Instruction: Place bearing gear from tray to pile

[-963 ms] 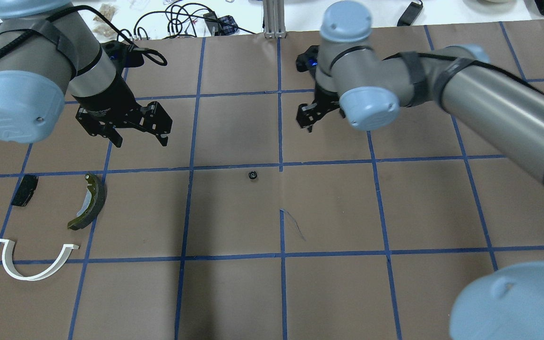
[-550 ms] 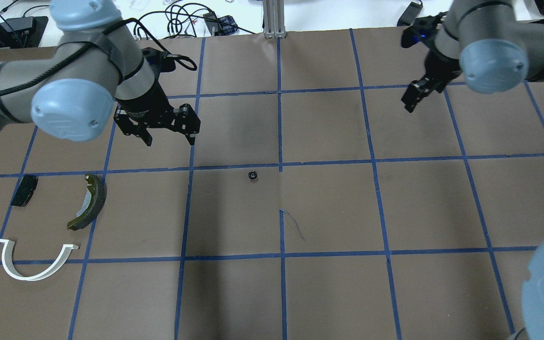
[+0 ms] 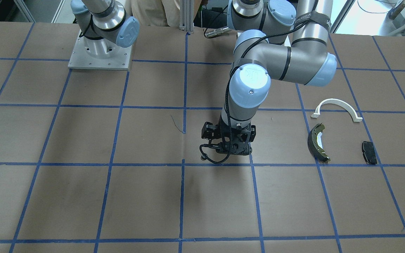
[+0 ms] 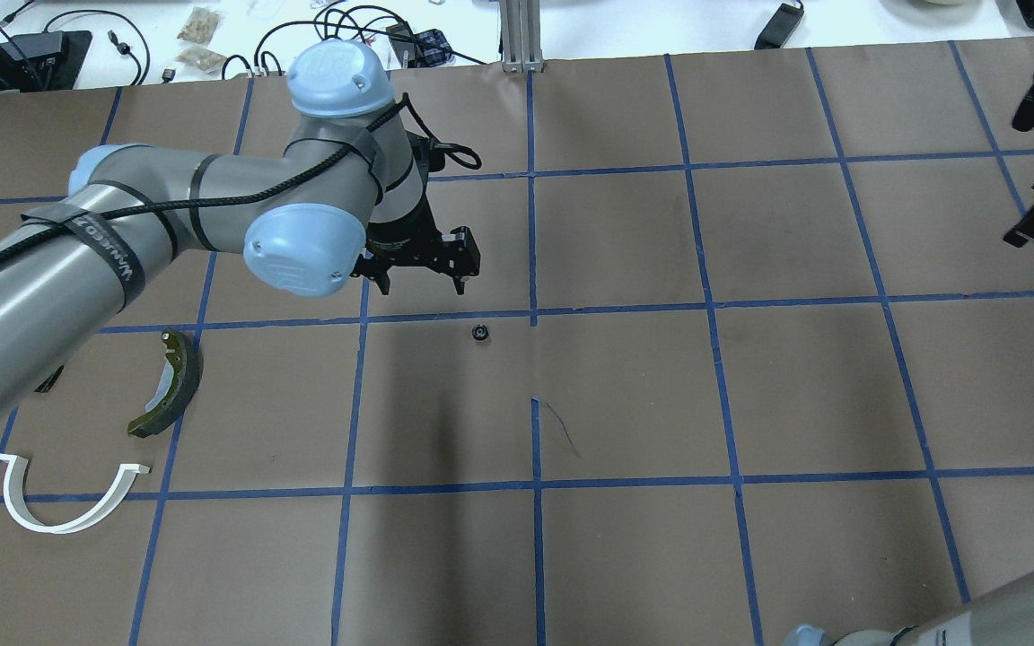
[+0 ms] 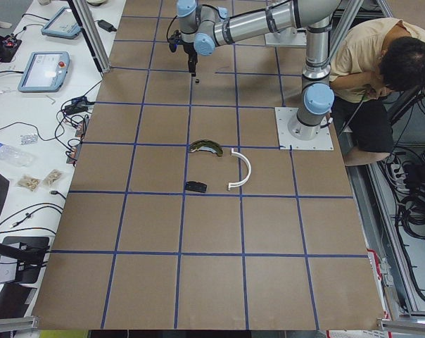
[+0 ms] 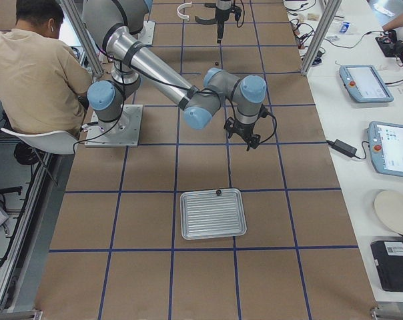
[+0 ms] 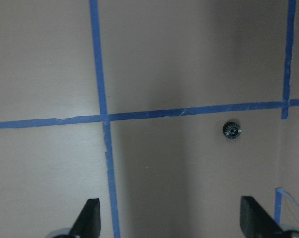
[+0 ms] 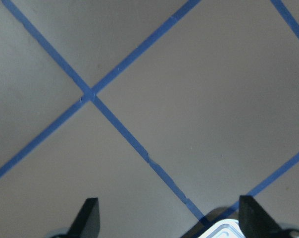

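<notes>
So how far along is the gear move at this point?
Done: the bearing gear is off the tray, lying mid-table. In hand: the left gripper hovers open near it, holding nothing. Left: grasp the gear and carry it to the pile of brake parts.

Silver-grey tube arms [image 4: 50, 269], pale blue joint caps [image 4: 302, 251], black cable [image 4: 167, 208] strapped along, black left gripper [image 4: 423, 287], screwed grey base plate [image 3: 79, 63].
</notes>
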Robot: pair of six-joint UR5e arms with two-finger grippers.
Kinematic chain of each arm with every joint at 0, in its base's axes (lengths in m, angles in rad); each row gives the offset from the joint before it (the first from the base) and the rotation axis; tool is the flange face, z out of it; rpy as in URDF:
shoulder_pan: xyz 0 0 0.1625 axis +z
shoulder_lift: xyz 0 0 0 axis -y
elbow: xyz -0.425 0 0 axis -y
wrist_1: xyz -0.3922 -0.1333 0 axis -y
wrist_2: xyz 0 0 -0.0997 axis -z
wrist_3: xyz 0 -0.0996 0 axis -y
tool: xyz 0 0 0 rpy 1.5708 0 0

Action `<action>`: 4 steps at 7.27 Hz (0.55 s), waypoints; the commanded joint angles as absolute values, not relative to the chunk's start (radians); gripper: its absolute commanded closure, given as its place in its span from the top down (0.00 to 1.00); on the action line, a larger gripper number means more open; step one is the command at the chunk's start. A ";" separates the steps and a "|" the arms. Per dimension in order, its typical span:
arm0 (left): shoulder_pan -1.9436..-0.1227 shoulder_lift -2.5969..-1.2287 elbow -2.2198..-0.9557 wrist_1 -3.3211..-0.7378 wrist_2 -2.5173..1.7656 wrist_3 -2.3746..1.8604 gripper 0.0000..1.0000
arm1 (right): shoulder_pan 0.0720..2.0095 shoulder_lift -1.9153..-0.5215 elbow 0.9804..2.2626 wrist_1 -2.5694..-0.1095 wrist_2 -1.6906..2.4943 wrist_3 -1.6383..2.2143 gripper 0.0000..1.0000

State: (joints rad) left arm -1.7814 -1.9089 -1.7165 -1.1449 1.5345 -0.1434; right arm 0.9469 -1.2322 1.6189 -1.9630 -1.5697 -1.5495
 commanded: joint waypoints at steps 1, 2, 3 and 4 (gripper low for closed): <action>-1.828 -1.986 -1.718 -1.065 1.534 -0.158 1.00 | 0.789 -1.178 1.618 -1.979 -1.575 -1.873 1.00; -1.830 -2.018 -1.718 -1.039 1.534 -0.158 1.00 | 0.761 -1.134 1.615 -2.017 -1.627 -1.982 1.00; -1.833 -2.051 -1.717 -0.999 1.532 -0.158 1.00 | 0.755 -1.105 1.614 -2.063 -1.659 -2.046 1.00; -1.836 -2.072 -1.717 -0.976 1.534 -0.156 1.00 | 0.753 -1.095 1.618 -2.071 -1.648 -2.162 1.00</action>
State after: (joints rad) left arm -1.8315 -2.0404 -1.7171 -1.0103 1.5334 -0.1574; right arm 0.7641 -1.1188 1.6162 -2.0449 -1.6392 -2.0360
